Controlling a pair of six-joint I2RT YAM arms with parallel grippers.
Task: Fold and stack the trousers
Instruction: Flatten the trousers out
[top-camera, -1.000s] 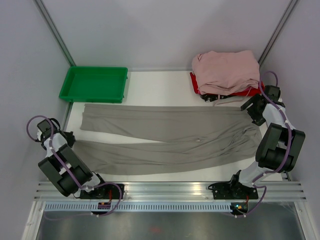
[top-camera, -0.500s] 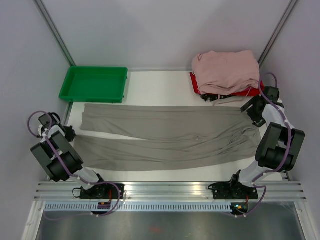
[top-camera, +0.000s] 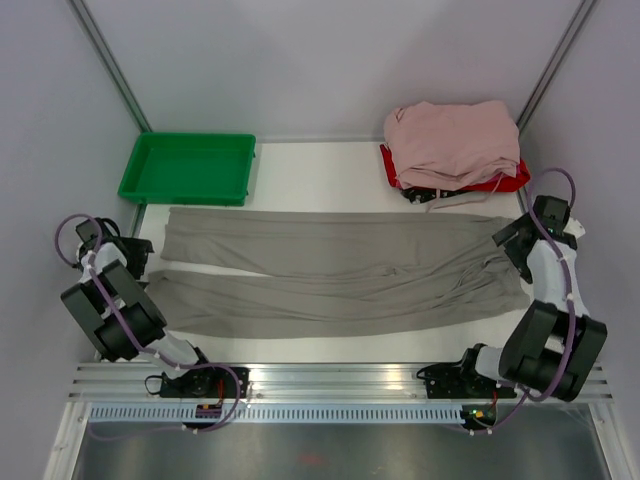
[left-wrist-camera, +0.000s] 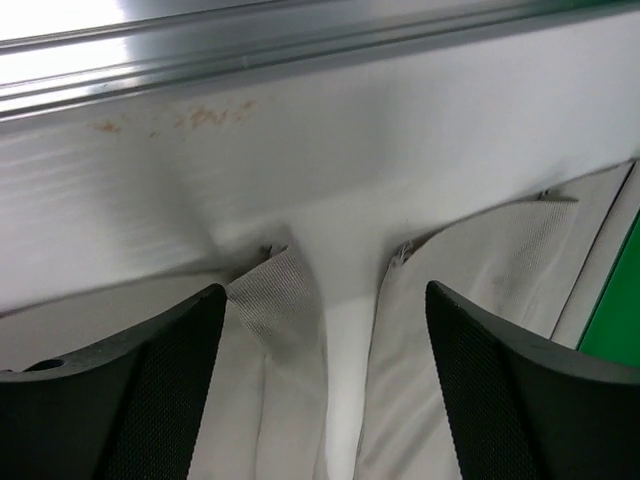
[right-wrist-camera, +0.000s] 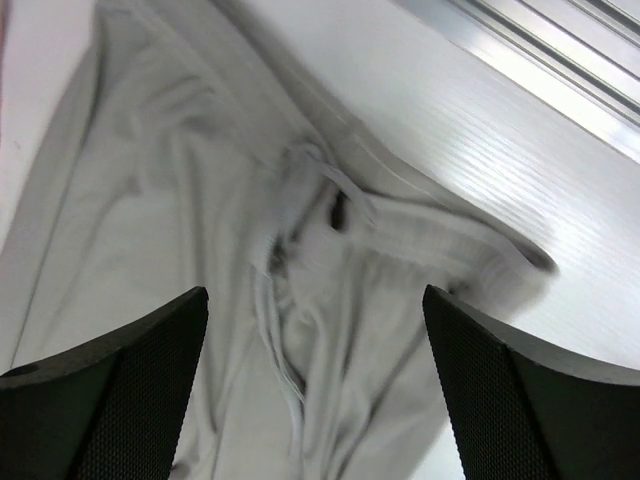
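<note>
Bright, even light from above fills the top view, and shadows there are faint and soft. Glare whitens the metal rail (left-wrist-camera: 300, 50) beyond the left gripper (left-wrist-camera: 322, 300), whose dark fingers (left-wrist-camera: 120, 400) look soft-edged. Ahead of the right gripper (right-wrist-camera: 312, 295), the trousers (right-wrist-camera: 200, 200) are blurred, most at the waistband.

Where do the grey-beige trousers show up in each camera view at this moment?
Top external: trousers spread flat across the middle, hems to the left, waist to the right.
Left wrist: only the two leg hems, at bottom centre.
Right wrist: the waistband and upper legs fill most of the frame.
Shared landmark: the white table top under the fabric.
</note>
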